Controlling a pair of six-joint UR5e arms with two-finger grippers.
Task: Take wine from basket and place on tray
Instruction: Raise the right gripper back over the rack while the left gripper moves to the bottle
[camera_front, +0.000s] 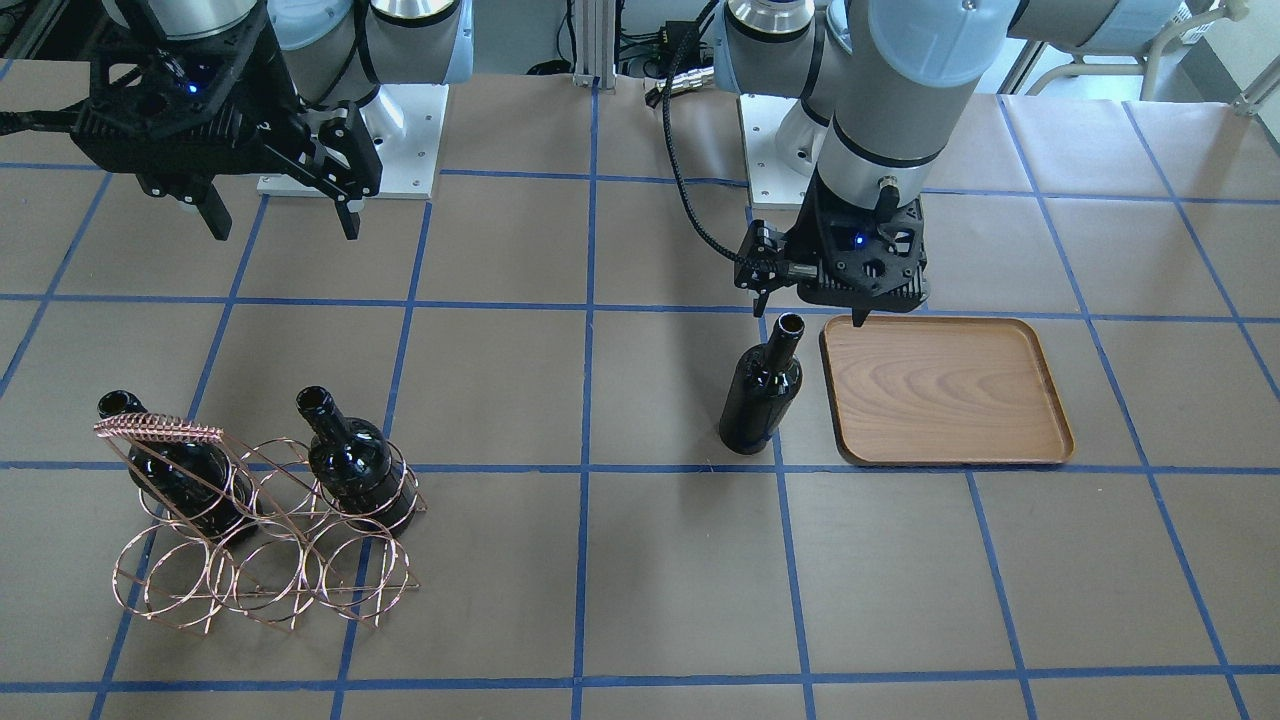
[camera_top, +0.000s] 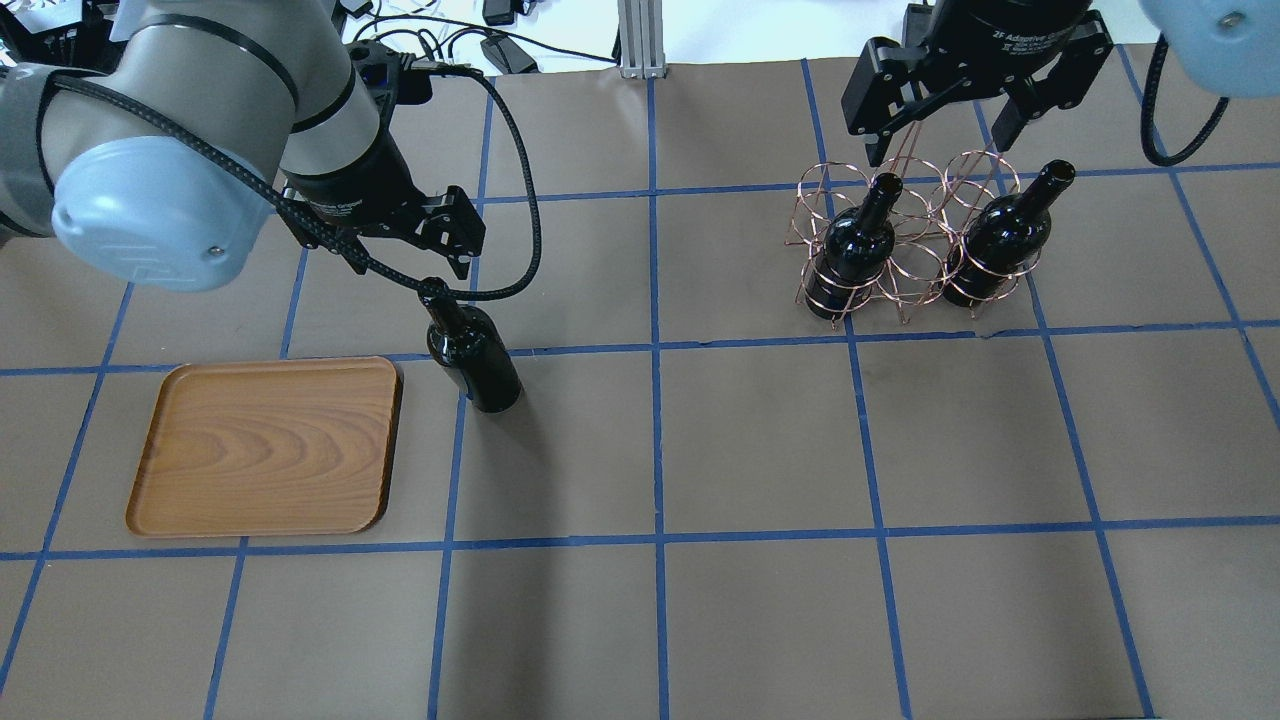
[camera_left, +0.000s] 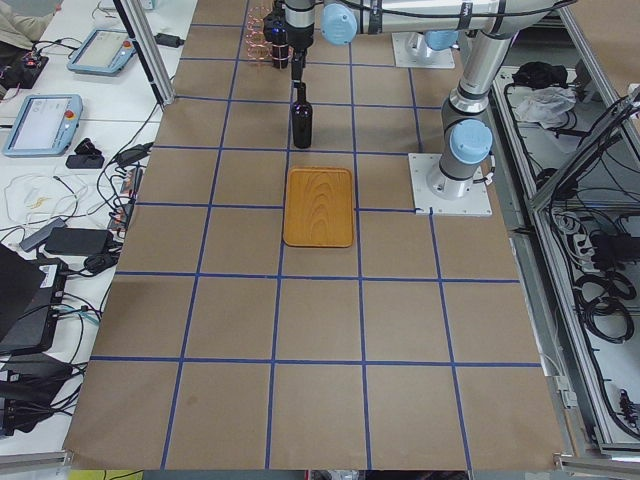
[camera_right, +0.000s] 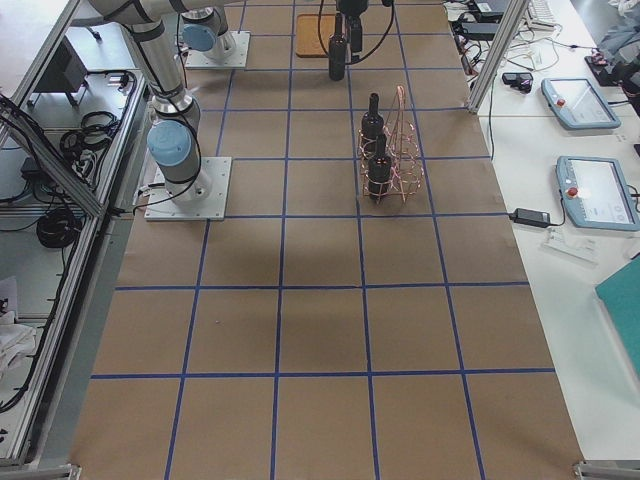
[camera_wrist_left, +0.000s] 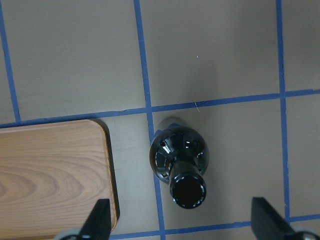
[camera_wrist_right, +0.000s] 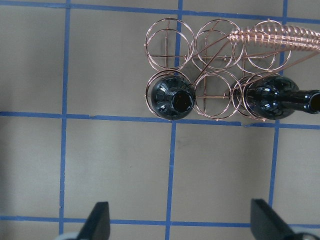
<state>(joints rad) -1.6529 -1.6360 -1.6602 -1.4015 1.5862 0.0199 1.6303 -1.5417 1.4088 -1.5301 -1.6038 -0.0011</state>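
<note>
One black wine bottle (camera_front: 762, 392) stands upright on the table just beside the brown wooden tray (camera_front: 945, 392), not on it. My left gripper (camera_front: 809, 315) is open and empty, just above the bottle's mouth; in the left wrist view the bottle (camera_wrist_left: 181, 162) stands between the spread fingers, with the tray (camera_wrist_left: 50, 175) to its left. The copper wire basket (camera_front: 260, 540) holds two more bottles (camera_top: 858, 245) (camera_top: 1003, 240) upright. My right gripper (camera_top: 938, 148) is open and empty, high above the basket's far side.
The table is brown paper with a blue tape grid. The robot's base plates (camera_front: 395, 135) stand at the back edge. The basket's coil-wrapped handle (camera_front: 160, 430) leans over one bottle. Operator desks with pendants (camera_right: 585, 190) lie beyond the table edge.
</note>
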